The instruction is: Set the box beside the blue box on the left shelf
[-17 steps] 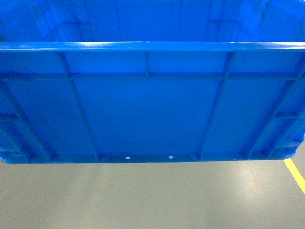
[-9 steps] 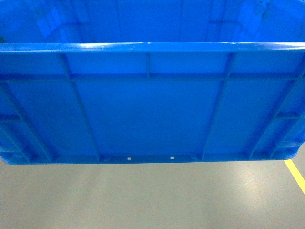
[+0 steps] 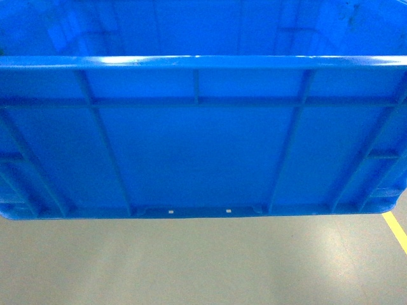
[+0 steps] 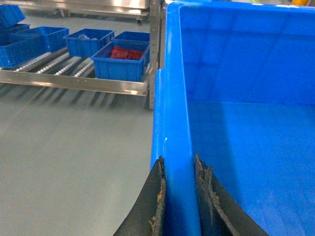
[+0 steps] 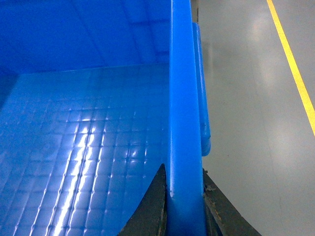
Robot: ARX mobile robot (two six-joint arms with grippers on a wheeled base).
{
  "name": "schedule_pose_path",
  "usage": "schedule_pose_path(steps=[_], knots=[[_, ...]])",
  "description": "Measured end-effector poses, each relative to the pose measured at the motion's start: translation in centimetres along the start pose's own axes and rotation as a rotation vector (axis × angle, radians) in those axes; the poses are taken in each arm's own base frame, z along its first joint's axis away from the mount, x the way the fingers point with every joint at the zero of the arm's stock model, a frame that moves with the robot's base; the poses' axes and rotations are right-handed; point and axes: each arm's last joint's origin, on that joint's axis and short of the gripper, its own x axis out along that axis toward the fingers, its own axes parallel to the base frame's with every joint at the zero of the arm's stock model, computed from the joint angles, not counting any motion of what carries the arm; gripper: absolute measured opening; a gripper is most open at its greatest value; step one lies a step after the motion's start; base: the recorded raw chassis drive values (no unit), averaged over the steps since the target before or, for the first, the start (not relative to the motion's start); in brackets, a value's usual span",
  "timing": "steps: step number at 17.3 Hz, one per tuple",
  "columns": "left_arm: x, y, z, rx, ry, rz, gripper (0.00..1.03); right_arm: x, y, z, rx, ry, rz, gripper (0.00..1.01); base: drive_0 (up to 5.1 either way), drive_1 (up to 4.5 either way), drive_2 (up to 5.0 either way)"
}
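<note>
Two grippers had the box (image 3: 203,152) pinned between them, one at each end, and it hung clear of the grey floor (image 3: 203,267) with nothing under it. The left gripper (image 4: 179,196) was pinching the left end wall, one dark finger outside the rim and one inside; the right gripper (image 5: 184,206) was pinching the right end wall the same way, fingers pressed on either side of the plastic. In the head view the box filled the frame from 9 o'clock to 3 o'clock, its ribbed long side facing the robot, open top up, rim level, the floor showing below toward 6 o'clock and a yellow line (image 3: 395,230) at about 4 o'clock. Its long axis ran left to right across the robot, from one gripper to the other, and the inside looked bare. So the pick-up looked done and the carry was under way; the placing had not happened. Over in the left wrist view, up around 10 o'clock, a metal shelf (image 4: 74,81) with rollers carried several smaller blue bins (image 4: 120,61), one with something red in it, well apart from the held box. Which of those was the blue box to sit beside, I could not tell. What was left, by my reading: close the gap to that shelf, line the box up beside its neighbour, set it down, let go.
</note>
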Motion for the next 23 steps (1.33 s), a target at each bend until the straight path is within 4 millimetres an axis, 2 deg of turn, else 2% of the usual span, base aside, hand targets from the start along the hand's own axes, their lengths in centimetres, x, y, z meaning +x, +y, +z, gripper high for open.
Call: schedule_pose_path(steps=[23], knots=[[0.01, 0.0, 0.0, 0.0, 0.0, 0.0, 0.11, 0.01, 0.0, 0.0, 0.0, -0.002, 0.0, 0.09, 0.0, 4.05, -4.0]])
